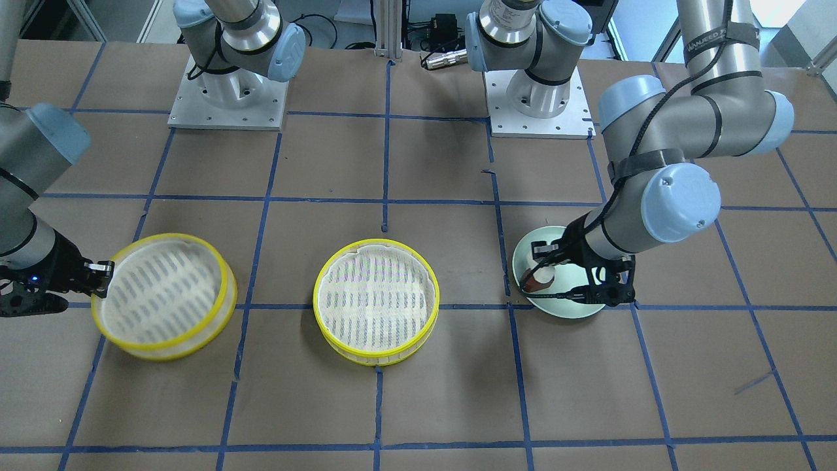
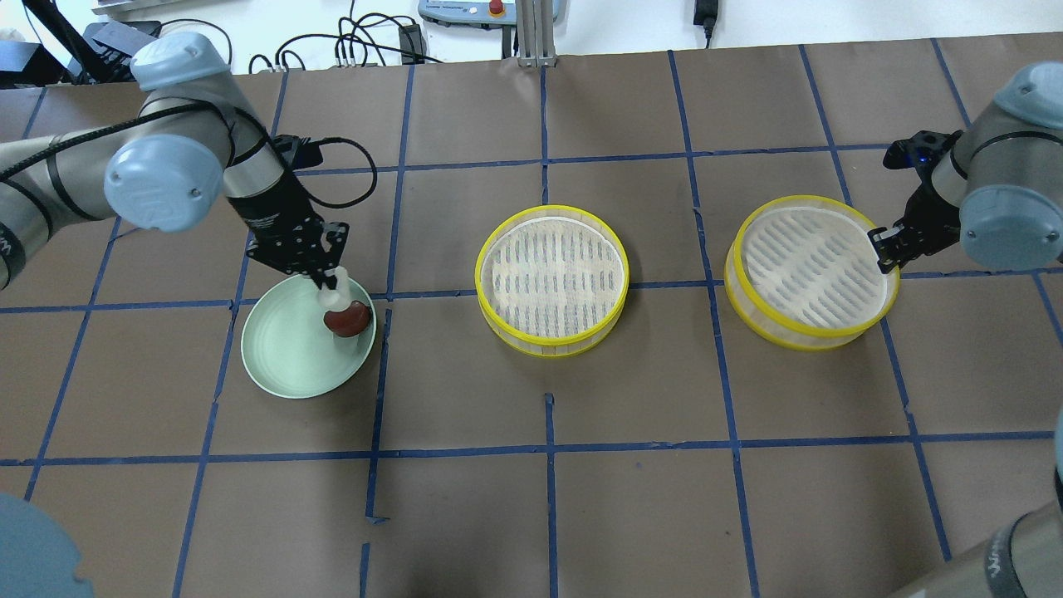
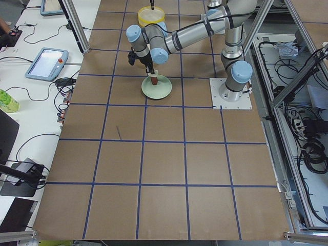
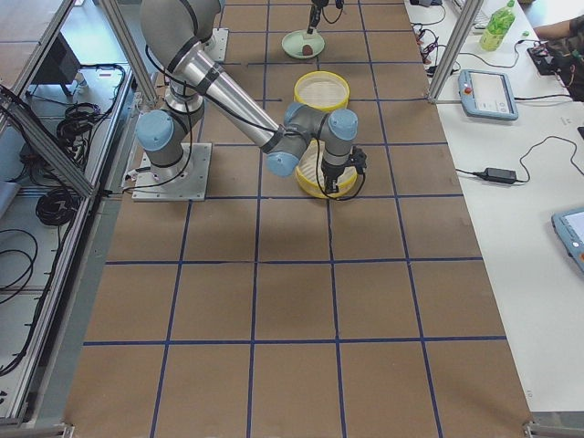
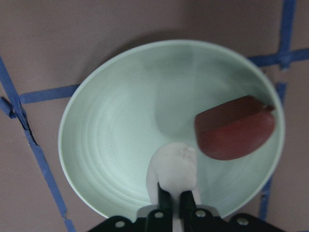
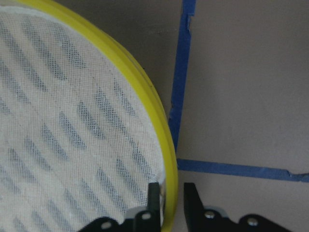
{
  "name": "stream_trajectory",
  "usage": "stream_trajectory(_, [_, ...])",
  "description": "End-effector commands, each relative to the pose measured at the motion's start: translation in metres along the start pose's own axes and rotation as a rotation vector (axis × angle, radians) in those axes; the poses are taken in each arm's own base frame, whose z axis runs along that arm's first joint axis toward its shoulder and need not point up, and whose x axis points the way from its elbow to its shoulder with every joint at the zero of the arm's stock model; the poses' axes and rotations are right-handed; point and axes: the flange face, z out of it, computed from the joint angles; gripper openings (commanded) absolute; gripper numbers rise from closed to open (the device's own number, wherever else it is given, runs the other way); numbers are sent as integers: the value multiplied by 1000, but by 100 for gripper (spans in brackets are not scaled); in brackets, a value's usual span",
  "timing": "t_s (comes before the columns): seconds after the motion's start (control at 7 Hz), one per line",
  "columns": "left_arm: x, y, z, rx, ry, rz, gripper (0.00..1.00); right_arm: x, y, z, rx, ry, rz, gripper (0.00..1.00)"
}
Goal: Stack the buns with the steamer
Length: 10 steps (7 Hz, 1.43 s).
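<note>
My left gripper (image 2: 330,281) is shut on the white bun (image 5: 174,166) and holds it low over the pale green plate (image 2: 282,357). The reddish-brown bun (image 5: 235,128) lies on the plate right beside it, also in the overhead view (image 2: 347,317). One yellow-rimmed steamer tray (image 2: 551,278) sits empty at the table's middle. My right gripper (image 2: 882,249) is closing on the rim (image 6: 145,92) of the second steamer tray (image 2: 810,270), one finger inside and one outside. That tray is empty and looks tilted, raised on the gripper's side.
The brown table (image 2: 548,498) carries a grid of blue tape lines. Both arm bases (image 1: 229,98) stand on it behind the trays. Cables and a control box lie past the far edge in the overhead view.
</note>
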Motion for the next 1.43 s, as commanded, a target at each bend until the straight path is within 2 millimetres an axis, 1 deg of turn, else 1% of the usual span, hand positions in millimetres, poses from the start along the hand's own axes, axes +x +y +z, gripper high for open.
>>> stream_trajectory(0.0, [113,16,10,-33,276,-228,7,1,-1,-8,11,9,1,6])
stream_trajectory(0.14, [163,12,42,-32,326,-266,15,3,-5,-17,22,14,3,6])
stream_trajectory(0.29, [188,15,52,63,264,-283,88,0,-7,-30,2,7,4,5])
stream_trajectory(0.43, [187,15,44,99,244,-296,100,-5,-5,-51,-4,-10,56,5])
stream_trajectory(0.57, [184,19,44,101,235,-289,100,-10,-3,-64,-15,-19,99,5])
stream_trajectory(0.71, [182,19,43,109,219,-231,100,-30,-6,-75,-3,-10,67,5])
stream_trajectory(0.86, [180,18,42,115,212,-223,100,-50,-8,-87,-18,-17,117,5])
stream_trajectory(1.0, [177,15,37,132,201,-219,100,-82,-13,-103,-20,-20,149,5])
stream_trajectory(1.14, [136,4,29,187,63,-122,100,-125,-21,-118,-11,-12,183,5])
stream_trajectory(1.29, [94,4,27,133,-78,52,100,-179,-30,-133,4,-7,241,5])
